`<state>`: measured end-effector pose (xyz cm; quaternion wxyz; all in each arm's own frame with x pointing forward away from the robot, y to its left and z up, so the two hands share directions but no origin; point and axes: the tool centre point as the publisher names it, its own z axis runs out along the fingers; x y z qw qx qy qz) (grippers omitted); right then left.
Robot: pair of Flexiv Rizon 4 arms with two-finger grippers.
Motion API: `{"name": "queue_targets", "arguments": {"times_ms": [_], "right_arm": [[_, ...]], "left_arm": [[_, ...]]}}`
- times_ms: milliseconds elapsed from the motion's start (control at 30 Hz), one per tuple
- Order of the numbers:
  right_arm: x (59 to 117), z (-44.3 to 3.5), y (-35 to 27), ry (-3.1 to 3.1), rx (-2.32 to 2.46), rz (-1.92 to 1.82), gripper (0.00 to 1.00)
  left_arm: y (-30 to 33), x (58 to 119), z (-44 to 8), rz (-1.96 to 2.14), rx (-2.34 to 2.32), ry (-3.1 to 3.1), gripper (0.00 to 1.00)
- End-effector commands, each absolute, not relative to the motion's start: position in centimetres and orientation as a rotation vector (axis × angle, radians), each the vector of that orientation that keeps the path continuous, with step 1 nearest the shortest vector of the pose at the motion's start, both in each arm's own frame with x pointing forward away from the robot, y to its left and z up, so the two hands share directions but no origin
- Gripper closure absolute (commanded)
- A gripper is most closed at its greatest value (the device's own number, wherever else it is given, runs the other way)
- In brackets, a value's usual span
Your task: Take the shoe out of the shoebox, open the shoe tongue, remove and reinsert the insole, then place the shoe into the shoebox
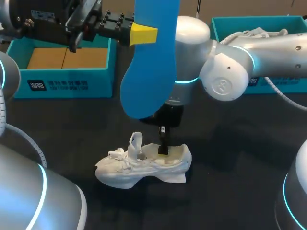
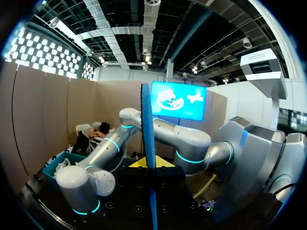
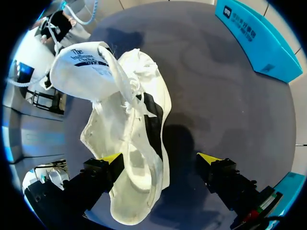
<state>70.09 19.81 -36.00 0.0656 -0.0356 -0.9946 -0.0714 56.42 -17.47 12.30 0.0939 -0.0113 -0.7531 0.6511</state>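
Left pincer (image 1: pixel 144 33) is clamped on the blue insole (image 1: pixel 148 67). In the left wrist view the insole (image 2: pixel 147 120) shows edge-on, running straight out btwn the yellow tips. Right pincer (image 1: pixel 163 149) is spread wide w/ nothing gripped – in the right wrist view its two fingers (image 3: pixel 111 159) stand far apart.

Dark surface (image 1: pixel 240 158) lies under both pincers. Open teal shoebox (image 1: pixel 62 86), brown inside, sits under the left arm, on the left pincer's outer side and well apart from the right pincer. Second teal shoebox (image 1: pixel 219 29) is behind the right arm, far from the right pincer, w/ a second white shoe (image 1: pixel 259 32) showing in it.

White shoe (image 1: pixel 141 165) stands on its sole directly under the right pincer. One finger is down at the heel end, but can't tell if it's inside the opening or just against the wall. The other finger hangs over bare surface beside the shoe.

The insole hangs down from the left pincer, up in the air and clear of the shoe.

Tongue (image 3: pixel 84 72) is pulled up and out of the shoe, ahead of the right pincer – loose laces (image 1: pixel 115 154) lie at the toe end.
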Motion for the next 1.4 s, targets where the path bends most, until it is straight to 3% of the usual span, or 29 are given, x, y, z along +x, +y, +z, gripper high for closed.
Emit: {"name": "queue_targets", "arguments": {"times_ms": [33,167,400,500,533,600,667,1400], "right_arm": [[70.2,-37.4,20.3,-2.995,-0.108,-0.213,0.0],[70.3,-38.0,20.5,-2.996,-0.106,-0.215,0.0],[70.2,-38.8,20.5,-3.0,-0.106,-0.211,0.11],[70.1,-39.3,20.4,-2.999,-0.107,-0.211,0.33],[70.1,-39.4,20.4,-2.996,-0.107,-0.213,0.45],[70.1,-39.8,20.3,-2.982,-0.108,-0.212,0.6],[70.1,-39.9,20.3,-2.979,-0.106,-0.212,1.0],[69.1,-36.8,20.8,-2.898,-0.282,-0.234,1.0]], "left_arm": [[-17.5,56.5,12.3,1.929,-0.034,-2.236,1.0],[-17.5,56.5,12.3,1.929,-0.034,-2.236,1.0],[-17.5,56.5,12.3,1.929,-0.034,-2.236,1.0],[-17.5,56.5,12.3,1.929,-0.034,-2.236,1.0],[-17.5,56.5,12.3,1.929,-0.034,-2.236,1.0],[-17.5,56.5,12.3,1.929,-0.034,-2.236,1.0],[-17.5,56.5,12.3,1.929,-0.034,-2.236,1.0],[-17.5,56.5,12.3,1.929,-0.034,-2.236,1.0]]}}
